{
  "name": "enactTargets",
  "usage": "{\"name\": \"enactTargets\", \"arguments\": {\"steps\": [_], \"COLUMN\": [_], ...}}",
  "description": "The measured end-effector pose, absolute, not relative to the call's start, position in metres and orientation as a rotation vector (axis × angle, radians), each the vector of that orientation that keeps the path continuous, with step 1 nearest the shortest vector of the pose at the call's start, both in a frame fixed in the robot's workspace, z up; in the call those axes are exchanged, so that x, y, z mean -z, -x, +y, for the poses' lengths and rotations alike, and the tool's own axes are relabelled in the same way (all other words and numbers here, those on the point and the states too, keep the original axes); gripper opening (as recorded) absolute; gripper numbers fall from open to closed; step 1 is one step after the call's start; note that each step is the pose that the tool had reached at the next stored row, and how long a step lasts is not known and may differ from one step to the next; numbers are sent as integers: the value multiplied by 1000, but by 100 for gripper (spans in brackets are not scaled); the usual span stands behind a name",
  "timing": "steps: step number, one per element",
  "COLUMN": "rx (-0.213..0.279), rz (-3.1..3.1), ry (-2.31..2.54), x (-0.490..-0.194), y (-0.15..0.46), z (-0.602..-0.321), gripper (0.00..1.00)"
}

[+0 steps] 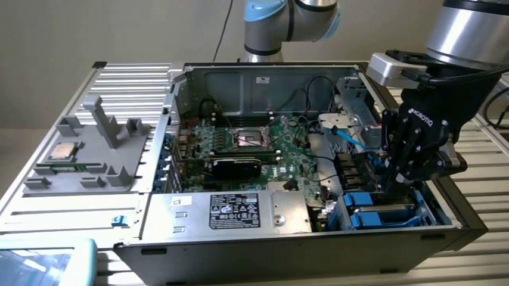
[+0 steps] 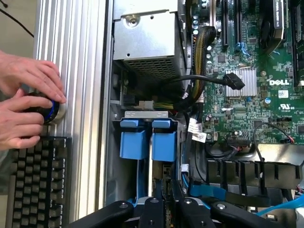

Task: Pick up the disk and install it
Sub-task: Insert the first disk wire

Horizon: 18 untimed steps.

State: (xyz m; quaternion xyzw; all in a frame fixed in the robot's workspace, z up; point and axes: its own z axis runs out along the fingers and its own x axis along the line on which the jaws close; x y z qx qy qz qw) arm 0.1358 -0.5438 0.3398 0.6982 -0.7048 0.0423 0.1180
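The disk [image 2: 162, 142] stands on edge in the drive bay of the open computer case [image 1: 159, 238]. Its blue frame runs from a blue tab down to between my fingers. In the exterior view its blue frame [image 1: 380, 210] sits in the bay at the case's right front corner, under my hand. My gripper [image 1: 395, 183] reaches down at a slant into that bay. In the wrist view my gripper [image 2: 167, 203] has its black fingers close together, shut on the disk's edge. The disk's face is hidden.
A second blue-framed carrier [image 2: 133, 140] sits beside the disk. The motherboard [image 1: 254, 143], black cables and a silver box with a black label [image 1: 230, 211] crowd the case. A grey tray with a small chip [image 1: 64, 152] lies at the exterior view's left. A person's hands [image 2: 26, 95] rest on a knob by a keyboard [image 2: 33, 185].
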Motion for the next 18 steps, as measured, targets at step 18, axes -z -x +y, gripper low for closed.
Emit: {"name": "enactTargets", "arguments": {"steps": [18], "rx": [-141], "rz": [-2082], "ry": [-1994], "x": [-337], "y": [-139], "z": [-543], "gripper": [16]}}
